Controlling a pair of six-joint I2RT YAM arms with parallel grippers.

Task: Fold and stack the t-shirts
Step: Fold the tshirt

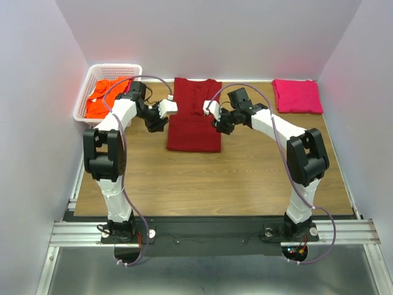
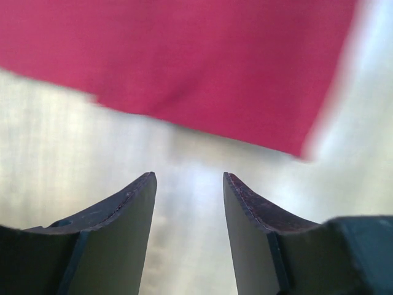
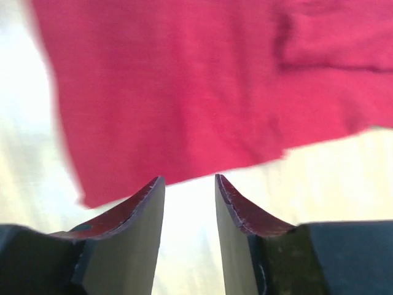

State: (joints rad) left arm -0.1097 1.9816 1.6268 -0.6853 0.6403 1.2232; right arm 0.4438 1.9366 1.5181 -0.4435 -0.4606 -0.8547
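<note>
Nearest the lens in both wrist views are the fingers. The left jaws' fingers point(image 2: 123, 227) stand part-way open with only bare desk between them. The right jaws' fingers point(image 3: 129, 221) stand a little narrower and also hold nothing. The red shirt's edge lies a little beyond the left tips and right up against the right tips; whether those brush it, you cannot tell.

From above, the red shirt point(image 1: 194, 120) lies flat as a long panel at the middle back of the desk point(image 1: 202, 184). The left jaws are just off its left edge and the right jaws just off its right edge, roughly level with each other. A pink shirt point(image 1: 297, 96) sits folded in the far right corner. An orange shirt point(image 1: 104, 98) lies in the basket point(image 1: 81, 114) at the far left.

You look set for the next fold of the red shirt. Come in low at matching spots on the two edges and pinch every layer, not just the top one, or the panel will likely open up. Lift both sides together and carry them evenly so the edges meet square. Let go only once the cloth lies flat.
</note>
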